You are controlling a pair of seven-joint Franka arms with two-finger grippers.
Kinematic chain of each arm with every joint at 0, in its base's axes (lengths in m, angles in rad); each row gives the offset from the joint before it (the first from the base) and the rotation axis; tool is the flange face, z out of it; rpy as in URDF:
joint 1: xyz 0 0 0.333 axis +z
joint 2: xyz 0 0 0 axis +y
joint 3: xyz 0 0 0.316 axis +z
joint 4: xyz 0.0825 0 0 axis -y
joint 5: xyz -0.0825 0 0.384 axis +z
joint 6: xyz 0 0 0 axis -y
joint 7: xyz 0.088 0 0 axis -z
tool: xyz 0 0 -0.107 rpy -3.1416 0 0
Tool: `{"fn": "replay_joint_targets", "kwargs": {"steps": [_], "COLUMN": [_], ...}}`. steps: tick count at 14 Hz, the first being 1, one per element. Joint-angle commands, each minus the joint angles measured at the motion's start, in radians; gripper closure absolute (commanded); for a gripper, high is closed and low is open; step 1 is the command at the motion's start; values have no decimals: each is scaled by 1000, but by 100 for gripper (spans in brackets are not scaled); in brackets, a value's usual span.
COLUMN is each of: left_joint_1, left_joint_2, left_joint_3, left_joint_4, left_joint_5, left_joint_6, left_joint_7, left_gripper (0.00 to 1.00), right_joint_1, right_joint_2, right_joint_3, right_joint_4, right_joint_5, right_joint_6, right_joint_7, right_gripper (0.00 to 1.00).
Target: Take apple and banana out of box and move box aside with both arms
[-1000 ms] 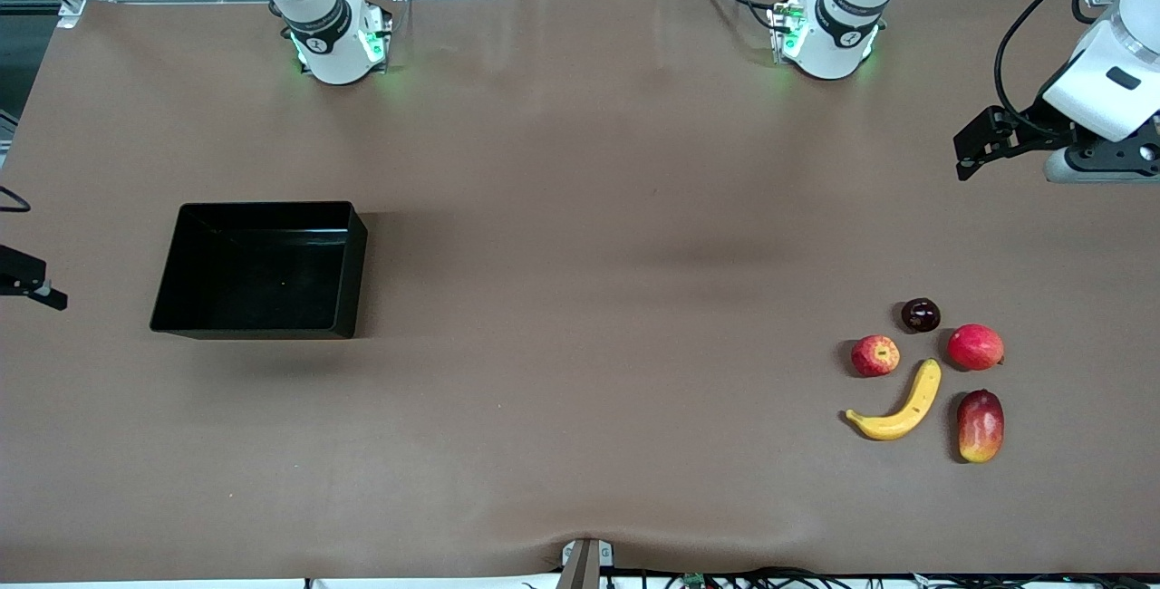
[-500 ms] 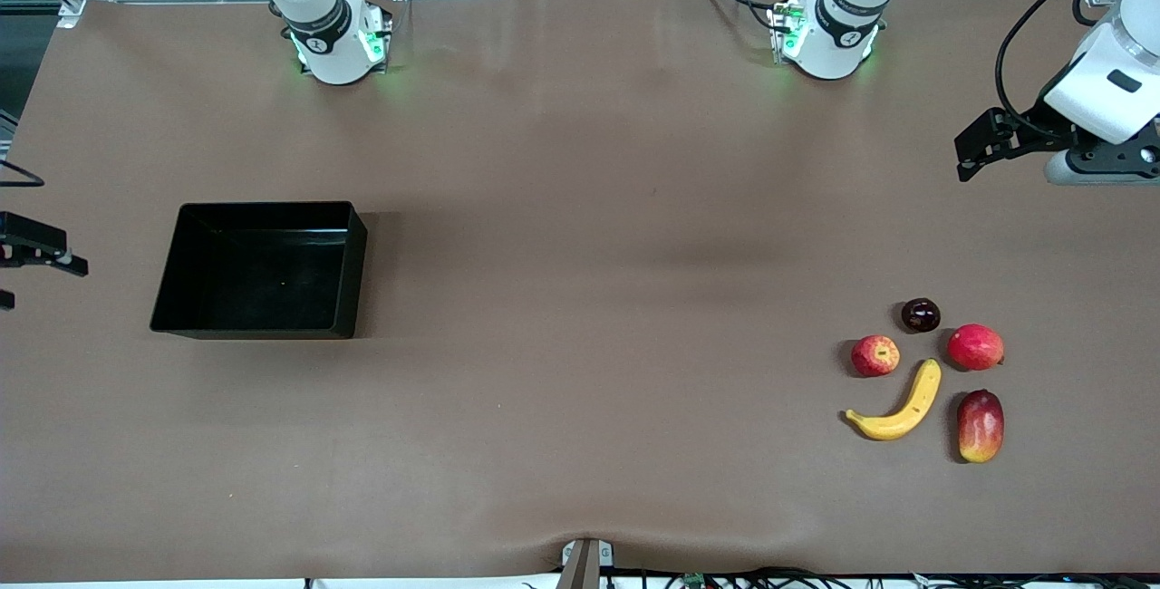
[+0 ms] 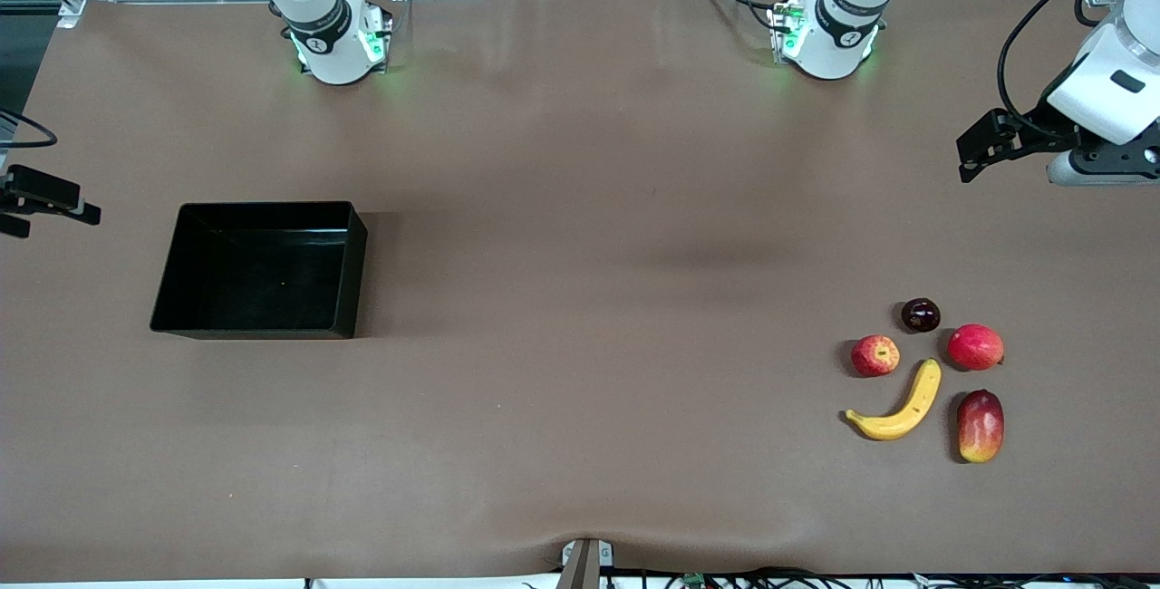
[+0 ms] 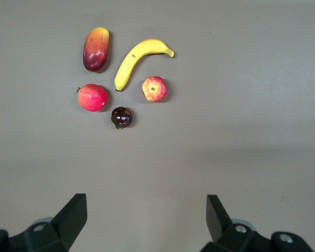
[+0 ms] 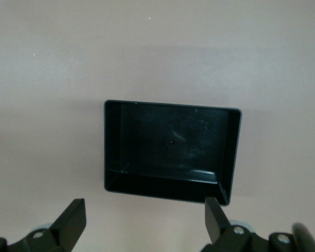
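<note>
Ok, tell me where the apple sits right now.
The apple lies on the table toward the left arm's end, beside the banana and slightly farther from the front camera than it.

The counter (image 3: 580,299) is a plain matte brown. The box (image 3: 261,269) is glossy black all over, inside and out. The banana (image 3: 897,404) is yellow with a darker stem tip. The apple (image 3: 875,355) is red with yellowish patches. The mango (image 3: 981,426) runs from deep red to yellow at one end. The larger round fruit (image 3: 975,347) is plain red, and a small round fruit (image 3: 921,314) is dark purple. Both arms are white with black fingers (image 4: 73,215), and their bases (image 3: 337,45) glow green.
</note>
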Motion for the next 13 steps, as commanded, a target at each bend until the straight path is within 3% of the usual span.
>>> {"fn": "replay_joint_targets", "kwargs": {"steps": [1, 3, 6, 9, 13], "left_joint_1": [2, 4, 4, 2, 4], "left_joint_2": [-6, -6, -6, -4, -4], "left_joint_3": [1, 1, 1, 1, 8], "left_joint_4": [-1, -2, -2, -1, 16], "left_joint_5": [-6, -8, -8, -6, -19], "left_joint_6": [8, 8, 5, 5, 0], "left_joint_7": [-3, -3, 6, 16, 3], "left_gripper": [0, 0, 0, 0, 0], "right_joint_1": [17, 19, 25, 16, 14], "right_joint_2": [-74, -106, -198, -225, -226], "right_joint_3": [11, 14, 85, 79, 65], "right_joint_4": [-44, -44, -87, -123, -113], "right_joint_5": [-11, -33, -168, -166, -74], "right_joint_6": [-39, -88, -111, -82, -65], "right_joint_7": [149, 153, 162, 160, 122], "right_gripper": [0, 0, 0, 0, 0]}}
